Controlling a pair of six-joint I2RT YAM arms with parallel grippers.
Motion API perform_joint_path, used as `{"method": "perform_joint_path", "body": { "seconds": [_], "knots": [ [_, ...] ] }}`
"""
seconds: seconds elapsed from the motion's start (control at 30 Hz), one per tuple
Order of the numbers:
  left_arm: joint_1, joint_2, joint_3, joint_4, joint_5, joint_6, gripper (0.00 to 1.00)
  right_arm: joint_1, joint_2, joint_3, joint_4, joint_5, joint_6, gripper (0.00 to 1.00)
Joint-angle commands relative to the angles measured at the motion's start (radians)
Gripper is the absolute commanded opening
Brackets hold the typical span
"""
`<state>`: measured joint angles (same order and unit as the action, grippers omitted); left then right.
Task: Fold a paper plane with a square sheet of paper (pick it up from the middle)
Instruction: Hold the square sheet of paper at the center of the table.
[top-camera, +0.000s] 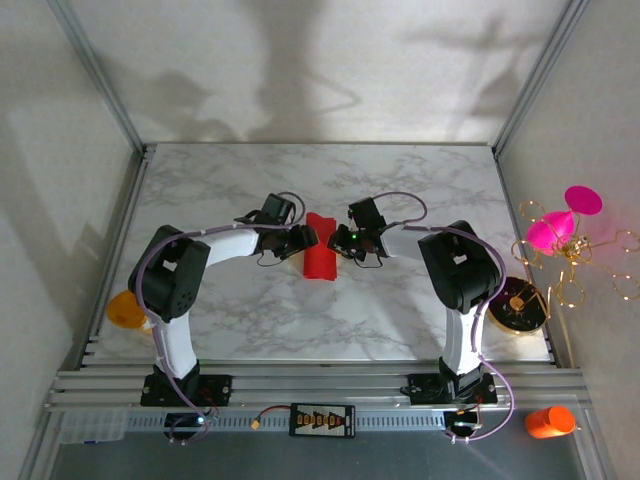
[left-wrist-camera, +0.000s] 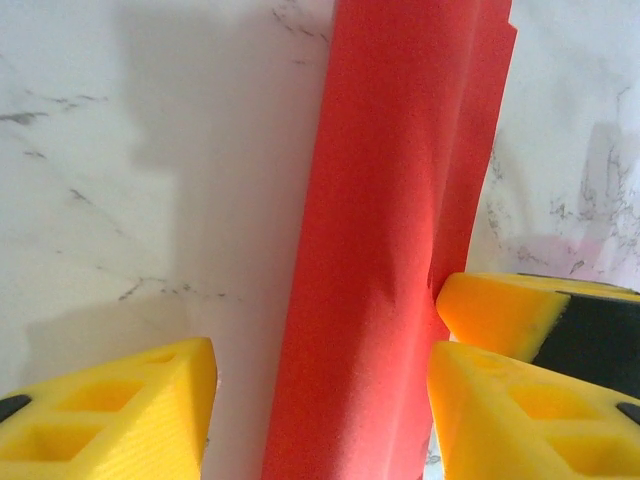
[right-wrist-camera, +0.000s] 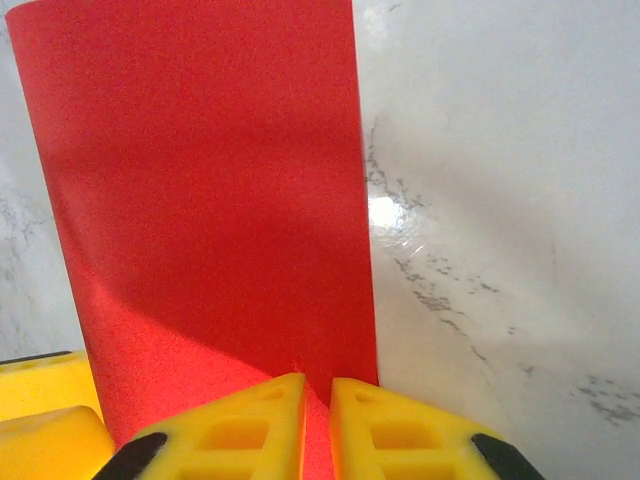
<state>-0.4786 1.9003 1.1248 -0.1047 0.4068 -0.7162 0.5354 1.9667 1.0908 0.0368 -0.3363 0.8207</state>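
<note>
The square sheet of paper (top-camera: 320, 260) is bright red and folded into a narrow upright strip in the middle of the marble table (top-camera: 250, 310). In the left wrist view the paper (left-wrist-camera: 390, 250) runs up between my left gripper's (left-wrist-camera: 320, 400) yellow fingers (left-wrist-camera: 110, 415), which stand open, with bare table showing on the left side. My right gripper (right-wrist-camera: 318, 385) is shut on the paper's (right-wrist-camera: 200, 180) right edge, and a red sliver shows in the thin slit between its fingers (right-wrist-camera: 240, 425). From above, the left gripper (top-camera: 308, 238) and right gripper (top-camera: 338, 242) flank the strip.
A magenta cone ornament with gold wire (top-camera: 560, 225) sits off the table's right edge beside a round dark disc (top-camera: 520, 303). An orange bottle (top-camera: 550, 421) lies at the near right, and an orange object (top-camera: 125, 308) at the left edge. Metal frame posts rise at the back corners.
</note>
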Motion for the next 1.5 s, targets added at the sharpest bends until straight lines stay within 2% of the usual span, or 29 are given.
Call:
{"method": "perform_joint_path", "body": {
  "seconds": [0.0, 0.3, 0.5, 0.73, 1.07, 1.47],
  "knots": [
    [-0.011, 0.039, 0.044, -0.031, 0.002, 0.030, 0.56, 0.008, 0.005, -0.031, -0.063, 0.027, 0.020, 0.18],
    [-0.012, 0.086, 0.069, -0.068, -0.039, 0.023, 0.44, 0.002, -0.031, -0.019, -0.011, -0.022, 0.028, 0.21],
    [-0.012, 0.093, 0.056, -0.070, -0.085, -0.018, 0.39, -0.027, -0.127, -0.048, 0.115, -0.064, 0.047, 0.31],
    [-0.013, 0.108, 0.041, -0.081, -0.128, -0.052, 0.39, -0.064, -0.218, -0.135, 0.163, 0.013, 0.044, 0.40],
    [-0.014, 0.136, 0.033, -0.092, -0.143, -0.089, 0.40, -0.084, -0.251, -0.193, 0.152, 0.085, 0.017, 0.49],
    [-0.018, 0.171, 0.033, -0.121, -0.155, -0.073, 0.40, -0.085, -0.235, -0.195, 0.164, 0.078, 0.008, 0.50]
  ]
}}
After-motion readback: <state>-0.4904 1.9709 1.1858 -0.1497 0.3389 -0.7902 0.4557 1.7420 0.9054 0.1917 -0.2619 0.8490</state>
